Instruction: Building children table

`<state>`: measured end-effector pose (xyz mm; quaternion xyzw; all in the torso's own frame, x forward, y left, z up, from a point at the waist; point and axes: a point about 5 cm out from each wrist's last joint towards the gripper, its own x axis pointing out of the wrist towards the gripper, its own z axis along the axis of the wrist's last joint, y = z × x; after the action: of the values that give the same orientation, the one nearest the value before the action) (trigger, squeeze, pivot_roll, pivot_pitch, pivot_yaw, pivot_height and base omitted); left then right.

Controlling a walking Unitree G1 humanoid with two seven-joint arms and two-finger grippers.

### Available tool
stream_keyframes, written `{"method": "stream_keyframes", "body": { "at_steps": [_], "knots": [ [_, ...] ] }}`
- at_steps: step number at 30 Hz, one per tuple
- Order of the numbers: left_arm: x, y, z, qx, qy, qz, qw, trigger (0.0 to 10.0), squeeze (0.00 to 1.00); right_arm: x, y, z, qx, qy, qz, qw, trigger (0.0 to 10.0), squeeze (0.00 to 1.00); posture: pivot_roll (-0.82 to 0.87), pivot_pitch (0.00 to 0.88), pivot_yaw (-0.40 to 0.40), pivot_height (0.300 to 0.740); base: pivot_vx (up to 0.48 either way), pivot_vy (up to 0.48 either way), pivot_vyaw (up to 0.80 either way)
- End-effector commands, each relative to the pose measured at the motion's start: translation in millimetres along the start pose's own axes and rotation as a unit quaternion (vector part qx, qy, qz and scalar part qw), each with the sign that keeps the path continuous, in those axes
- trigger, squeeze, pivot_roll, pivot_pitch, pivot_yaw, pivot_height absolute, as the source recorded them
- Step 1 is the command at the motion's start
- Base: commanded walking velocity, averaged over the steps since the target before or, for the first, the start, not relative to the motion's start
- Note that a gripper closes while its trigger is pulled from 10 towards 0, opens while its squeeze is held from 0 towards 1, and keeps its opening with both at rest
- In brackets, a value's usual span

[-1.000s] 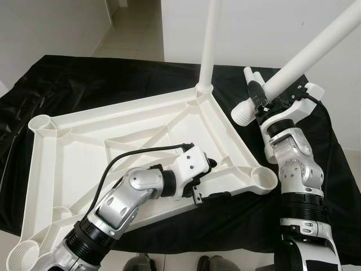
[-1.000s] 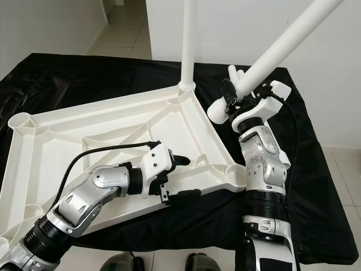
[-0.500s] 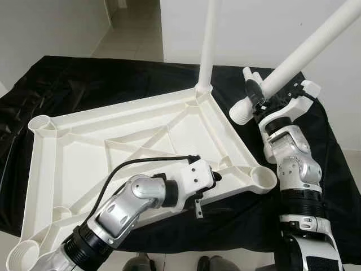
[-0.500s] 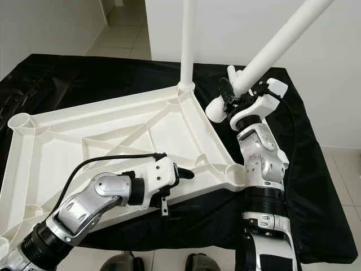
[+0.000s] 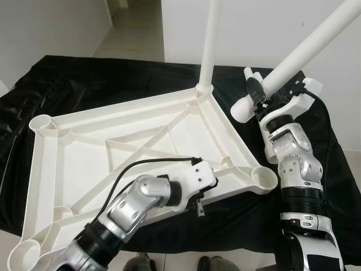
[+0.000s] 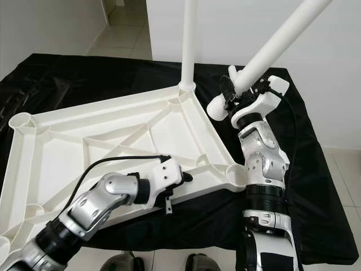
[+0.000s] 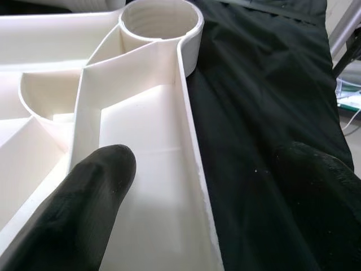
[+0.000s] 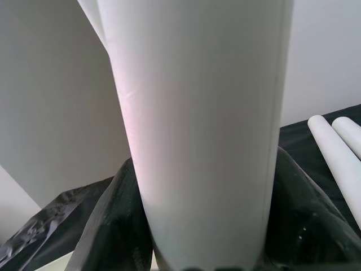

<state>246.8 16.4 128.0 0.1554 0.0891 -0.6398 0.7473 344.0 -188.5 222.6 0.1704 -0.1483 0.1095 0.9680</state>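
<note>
The white table top (image 5: 79, 152) lies upside down on a black cloth. One white leg (image 5: 207, 39) stands upright in its far corner socket. My right gripper (image 5: 264, 97) is shut on a second white leg (image 5: 302, 51), held slanting above the cloth to the right of the top. Its black fingers (image 8: 115, 220) clamp that leg (image 8: 203, 130). My left gripper (image 7: 208, 186) is open and straddles the top's near right rim (image 7: 189, 130). One finger (image 7: 84, 209) is inside the rim and the other rests over the cloth. The empty corner socket (image 5: 263, 179) lies just beyond.
Two more white legs (image 8: 338, 144) lie on the cloth behind my right gripper. Empty sockets sit at the left corner (image 5: 40, 122) and the near left corner (image 5: 21, 261). The cloth's front edge and my feet (image 5: 208, 264) are just below the top.
My left gripper has moved down and right onto the near rim, and its outer finger is still over the cloth. The right arm and its leg barely shifted.
</note>
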Motion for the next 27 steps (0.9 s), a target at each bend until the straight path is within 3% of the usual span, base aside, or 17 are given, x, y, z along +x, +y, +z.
{"method": "stream_keyframes", "body": {
  "at_steps": [1,4,5,7,8,18,27],
  "knots": [
    [-5.2,18.4,-18.6,-0.022,0.060,0.116,0.991,10.0,0.00,1.5,2.5,4.1,-0.001,-0.013,0.006,1.000,10.0,0.00,0.03,0.065,0.022,0.740,0.000,0.000,0.00],
    [-8.7,26.4,-29.0,-0.047,0.100,0.142,0.984,9.8,0.00,1.4,2.4,4.3,-0.002,-0.013,0.006,1.000,10.0,0.00,0.03,0.065,0.022,0.740,0.000,0.000,0.00],
    [-9.7,28.1,-31.8,-0.052,0.107,0.147,0.982,4.4,0.00,1.4,2.3,4.3,-0.002,-0.013,0.006,1.000,10.0,0.00,0.03,0.065,0.022,0.740,0.000,0.000,0.00],
    [-9.7,28.1,-31.8,-0.052,0.107,0.147,0.982,4.4,0.00,1.4,2.3,4.3,-0.002,-0.013,0.006,1.000,10.0,0.00,0.03,0.065,0.022,0.740,0.000,0.000,0.00],
    [-12.0,28.7,-34.6,-0.047,0.117,0.146,0.981,0.0,0.00,0.9,2.2,4.9,-0.002,-0.013,0.005,1.000,10.0,0.00,0.02,0.070,0.020,0.740,0.000,0.000,0.00],
    [-21.4,27.8,-39.6,-0.011,0.141,0.122,0.982,0.0,0.00,-0.9,-1.0,7.1,-0.010,-0.012,0.003,1.000,10.0,0.00,0.02,0.079,0.020,0.740,0.000,0.000,0.00],
    [-43.1,42.9,-43.6,0.005,0.159,0.141,0.977,0.0,0.00,-5.3,-0.4,3.1,-0.027,0.008,0.021,0.999,10.0,0.00,0.02,0.082,0.018,0.740,0.000,0.000,0.00]
  ]
}}
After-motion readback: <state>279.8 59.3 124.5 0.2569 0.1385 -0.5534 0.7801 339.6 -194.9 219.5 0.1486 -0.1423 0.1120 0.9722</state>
